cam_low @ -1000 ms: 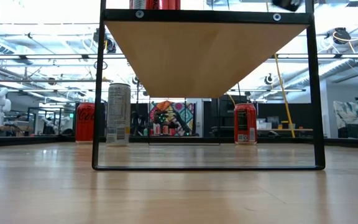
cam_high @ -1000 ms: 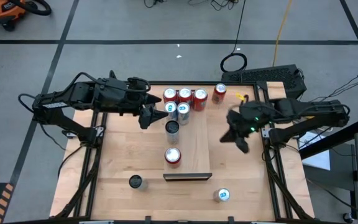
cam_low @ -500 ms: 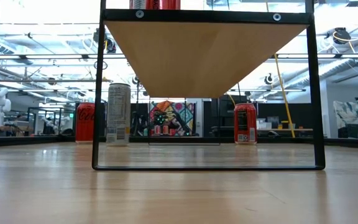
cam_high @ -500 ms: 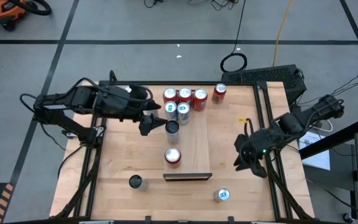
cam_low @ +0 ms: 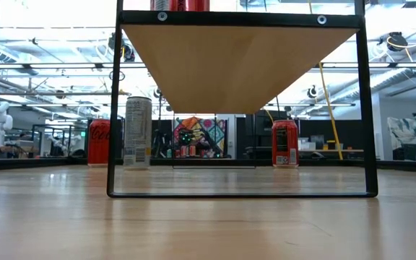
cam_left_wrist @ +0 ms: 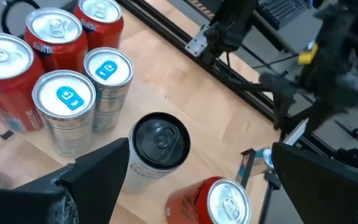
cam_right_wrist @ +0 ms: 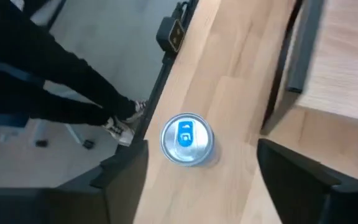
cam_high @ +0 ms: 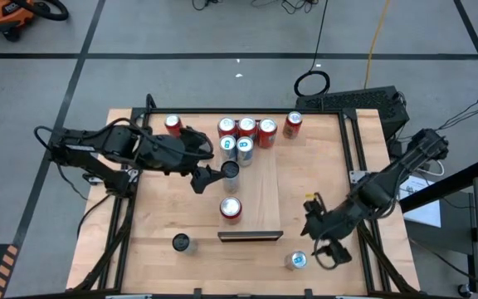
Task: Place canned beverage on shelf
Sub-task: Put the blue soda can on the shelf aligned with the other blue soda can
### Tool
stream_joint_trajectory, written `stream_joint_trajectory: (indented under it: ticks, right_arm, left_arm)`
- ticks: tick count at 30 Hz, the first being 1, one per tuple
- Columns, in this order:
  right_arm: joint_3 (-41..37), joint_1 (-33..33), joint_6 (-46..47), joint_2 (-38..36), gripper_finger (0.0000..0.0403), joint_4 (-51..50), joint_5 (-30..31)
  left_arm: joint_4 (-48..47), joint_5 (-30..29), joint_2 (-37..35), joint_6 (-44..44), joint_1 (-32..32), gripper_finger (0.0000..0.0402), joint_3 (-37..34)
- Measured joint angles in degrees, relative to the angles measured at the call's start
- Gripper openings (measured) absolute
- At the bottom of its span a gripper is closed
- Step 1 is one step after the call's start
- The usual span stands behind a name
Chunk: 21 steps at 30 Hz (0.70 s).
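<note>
1. Near the front right corner of the tabletop, off the shelf, a silver can with a blue tab is standing upright, its long axis pointing straight up and nothing gripping it.
2. The right gripper is hovering just beside this can on its right, and its fingers are standing wide apart with nothing between them. In the right wrist view the can is sitting straight ahead, centred in the gap between the two fingers.
3. The right arm is clearly the nearer one, so the next move looks like a short drop over the can, and the shelf is waiting to the can's left and farther back.
4. The left gripper is waiting at the shelf's left edge, its fingers also spread wide and empty, facing a black-topped can that is standing on the board.
5. Eleven cans are showing from above:
   - six red, three silver with blue tabs and two black-topped;
   - seven seem to be standing on the shelf: three red and two silver at its far end, then the black-topped one, then one red;
   - four are standing off it: two red at the back, one black-topped at the front left, and the silver one.
</note>
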Motion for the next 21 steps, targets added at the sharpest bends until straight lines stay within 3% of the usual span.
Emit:
stream_joint_trajectory:
  ticks: [6, 21]
  right_arm:
    - [0.0, 3.0, -2.2, 5.4, 0.0315, 4.6, 0.0]
    - [0.2, 4.6, -8.0, 15.0, 0.0317, 5.6, 1.0]
  left_arm:
    - [0.1, -5.0, 0.1, -1.4, -0.5, 0.0396, 0.0]
    - [-0.6, -8.2, 0.1, -1.1, -0.6, 0.0396, 0.0]
